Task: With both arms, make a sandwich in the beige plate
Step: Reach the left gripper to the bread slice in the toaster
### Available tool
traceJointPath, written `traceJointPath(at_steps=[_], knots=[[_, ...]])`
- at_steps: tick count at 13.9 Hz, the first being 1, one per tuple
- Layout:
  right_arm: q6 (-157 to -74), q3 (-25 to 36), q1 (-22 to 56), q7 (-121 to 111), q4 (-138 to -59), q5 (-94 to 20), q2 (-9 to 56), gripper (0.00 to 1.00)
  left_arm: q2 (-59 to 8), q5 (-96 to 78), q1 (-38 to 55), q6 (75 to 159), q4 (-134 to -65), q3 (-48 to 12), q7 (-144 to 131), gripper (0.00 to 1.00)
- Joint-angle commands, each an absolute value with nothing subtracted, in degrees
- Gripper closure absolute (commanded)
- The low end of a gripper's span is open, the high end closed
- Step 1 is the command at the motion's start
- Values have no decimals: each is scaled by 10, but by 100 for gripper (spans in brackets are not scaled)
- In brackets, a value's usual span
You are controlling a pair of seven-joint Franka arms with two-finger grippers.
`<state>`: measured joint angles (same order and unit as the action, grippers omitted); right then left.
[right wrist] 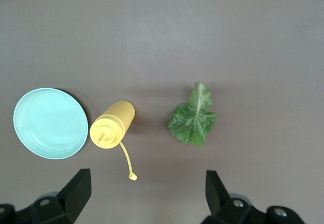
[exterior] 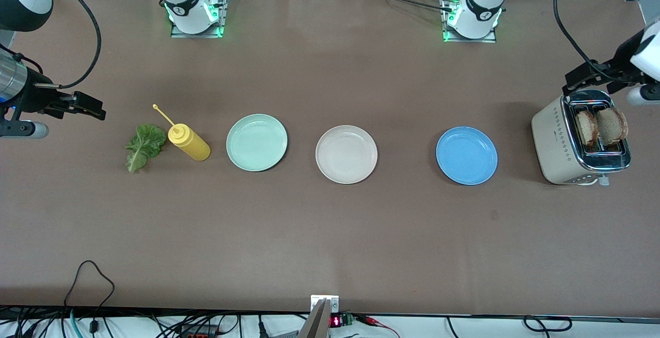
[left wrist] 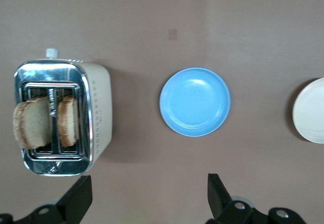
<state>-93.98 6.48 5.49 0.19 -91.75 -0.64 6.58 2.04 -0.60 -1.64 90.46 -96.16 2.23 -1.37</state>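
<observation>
Brown table seen from above, w/ two white Franka arms based along its top edge.

Nearest the front camera, in a row across the table: lettuce leaf (exterior: pixel 143 146), yellow squeeze bottle (exterior: pixel 188 141) just beside it, mint green plate (exterior: pixel 257 142), beige plate (exterior: pixel 346 154), blue plate (exterior: pixel 466 155), then a cream toaster (exterior: pixel 558 143) w/ chrome top. All three plates hold nothing. Two toast slices (exterior: pixel 600 126) stand upright in the toaster slots, brown crusts showing.

Right gripper (exterior: pixel 86 106) hangs in the air at the right arm's end of the table, jaws spread wide, holding nothing. In its wrist view the fingers (right wrist: pixel 76 191) frame the scene: the lettuce leaf (right wrist: pixel 194 118) and squeeze bottle (right wrist: pixel 112 124) lie below it, between the two fingertips' span; the bottle's cap tether trails toward the claw. The mint green plate (right wrist: pixel 50 122) sits off to one side, apart from the bottle.

Left gripper (exterior: pixel 588 75) hangs over the table just by the toaster, at the left arm's end, jaws also wide, empty. In its wrist view the fingers (left wrist: pixel 78 198) show at the frame edge; the toaster (left wrist: pixel 98 112) w/ toast (left wrist: pixel 33 122) sits below near one finger, the blue plate (left wrist: pixel 195 101) lies between the fingers' span, and the beige plate (left wrist: pixel 311 110) is well apart, cut by the frame edge.
</observation>
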Motion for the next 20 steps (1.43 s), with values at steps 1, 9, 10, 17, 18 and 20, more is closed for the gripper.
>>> traceJointPath(at_steps=[1, 9, 10, 17, 18, 20], knots=[[-931, 66, 55, 8, -908, -12, 67, 0, -19, -4, -84, 924, -950, 23, 42, 0], [-931, 66, 55, 8, -908, -11, 67, 0, -170, 5, -171, 984, -950, 24, 118, 0], [-932, 66, 55, 8, -908, -11, 67, 0, -175, 5, -172, 984, -954, 24, 119, 0], [-931, 66, 55, 8, -908, -11, 67, 0, -185, 6, -177, 947, -983, 24, 112, 16], [-931, 66, 55, 8, -908, -11, 67, 0, -189, 6, -177, 946, -983, 24, 110, 24], [-931, 66, 55, 8, -908, -11, 67, 0, -199, 6, -177, 947, -983, 24, 110, 24]])
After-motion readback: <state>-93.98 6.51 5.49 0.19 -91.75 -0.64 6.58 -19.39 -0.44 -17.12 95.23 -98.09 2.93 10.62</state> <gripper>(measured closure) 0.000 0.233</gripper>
